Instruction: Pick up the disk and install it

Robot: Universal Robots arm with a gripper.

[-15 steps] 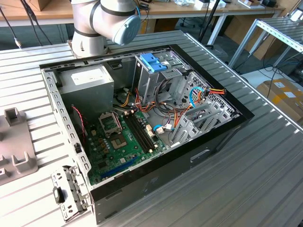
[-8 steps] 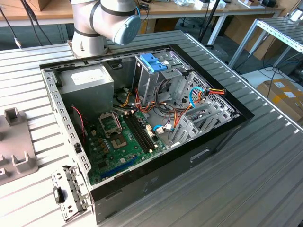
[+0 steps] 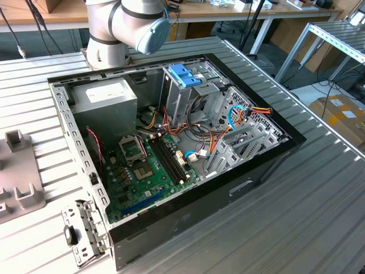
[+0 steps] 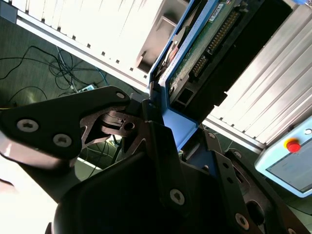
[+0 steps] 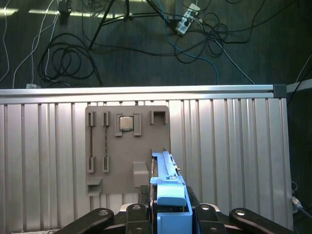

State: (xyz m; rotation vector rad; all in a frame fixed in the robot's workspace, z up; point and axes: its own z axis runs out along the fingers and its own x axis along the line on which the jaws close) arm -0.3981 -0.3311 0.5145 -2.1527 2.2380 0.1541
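Jaws pinched on the disk [image 5: 168,181]. In the first wrist view the black fingers [image 5: 145,196] sit tight on both sides of its blue frame, with no gap visible. Gripper [image 5: 168,207] grips it at one short end.

Orientation: the disk is held on edge, thin side toward the first wrist camera. Its long axis runs straight out from the jaws and the free end points away from the gripper. In the second wrist view the disk [image 4: 204,46] shows its green circuit-board face and a row of pins, with blue frame along the edge. The gripper [image 4: 168,124] clamps it where the frame is thickest.

Location: the disk is over the slatted metal table [image 5: 234,146], and its free end overlaps one corner of a grey holder plate [image 5: 126,146]. That end doesn't touch the plate. The plate has several slots, and a square chip [image 5: 126,123] sits in one. Loose cables [image 5: 63,58] lie on the floor past the table edge.

Exterior view: the open computer case [image 3: 171,228] lies flat mid-table, with the motherboard [image 3: 145,168] facing up. The power supply [image 3: 105,97] sits in the corner nearest the arm base [image 3: 125,25]. A blue bracket [image 3: 185,74] tops the drive cage [image 3: 179,100]. The grey plate [image 3: 17,182] is at the exterior view's left, well apart from the drive cage.
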